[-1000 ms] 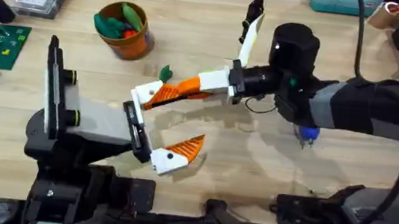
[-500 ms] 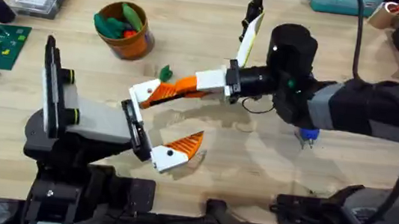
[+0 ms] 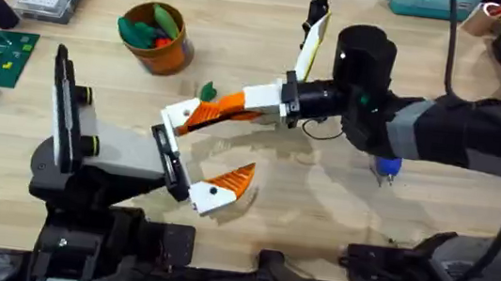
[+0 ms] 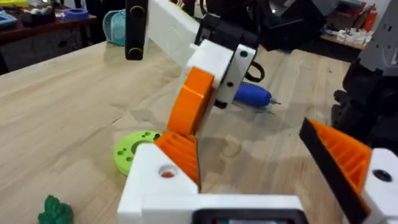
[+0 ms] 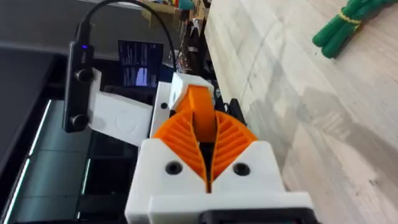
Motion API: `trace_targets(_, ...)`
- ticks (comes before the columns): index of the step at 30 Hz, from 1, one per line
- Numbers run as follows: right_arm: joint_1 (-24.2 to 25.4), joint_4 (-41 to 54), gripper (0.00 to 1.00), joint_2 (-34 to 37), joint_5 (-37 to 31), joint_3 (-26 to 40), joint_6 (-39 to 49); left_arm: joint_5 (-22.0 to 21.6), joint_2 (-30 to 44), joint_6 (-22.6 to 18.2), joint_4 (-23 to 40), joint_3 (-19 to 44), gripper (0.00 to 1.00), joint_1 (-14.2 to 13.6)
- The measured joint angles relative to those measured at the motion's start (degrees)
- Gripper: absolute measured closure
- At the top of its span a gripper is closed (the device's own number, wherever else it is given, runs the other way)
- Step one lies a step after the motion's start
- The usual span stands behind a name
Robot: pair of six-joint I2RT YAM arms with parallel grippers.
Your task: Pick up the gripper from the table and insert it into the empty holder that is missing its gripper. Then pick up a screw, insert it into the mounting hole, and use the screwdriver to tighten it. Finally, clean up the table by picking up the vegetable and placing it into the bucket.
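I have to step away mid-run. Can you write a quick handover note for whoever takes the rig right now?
Right gripper: shut on the smooth orange gripper, holding it at the left arm's bare holder; whether it is seated cannot be told.
Left gripper: open, holding nothing, one ribbed orange finger in place.
Screwdriver lies on the table by the right arm.
Bucket at the far left; a small green vegetable lies loose beside it.
Left: finish insertion, screw, tightening, vegetable into bucket.
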State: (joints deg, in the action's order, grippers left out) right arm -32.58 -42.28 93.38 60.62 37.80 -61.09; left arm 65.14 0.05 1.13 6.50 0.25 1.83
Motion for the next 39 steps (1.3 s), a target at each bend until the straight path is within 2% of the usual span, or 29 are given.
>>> trace_targets(9, -0.2, 0.37, 0.994, 0.0, -0.31, 0.19, 0.26, -0.02, 0.0, 0.0, -0.01, 0.0, 0.015, 0.04)
trace_targets(12, -0.26, 0.46, 0.948, 0.0, -0.38, 0.22, 0.3, -0.03, -0.01, 0.0, -0.02, 0.0, 0.014, 0.04)
trace_targets(21, -0.33, 0.51, 0.94, 0.0, -0.38, 0.26, 0.29, 0.0, 0.0, 0.0, -0.02, 0.0, 0.014, 0.04)
trace_targets(26, -0.42, 0.55, 0.904, 0.0, -0.37, 0.28, 0.3, 0.08, 0.0, -0.02, -0.01, 0.0, 0.014, 0.04)
trace_targets(39, -1.61, 0.7, 0.798, 0.0, -0.18, 0.35, 0.71, 3.88, -0.01, -0.09, 0.58, 0.02, 0.014, -0.56)
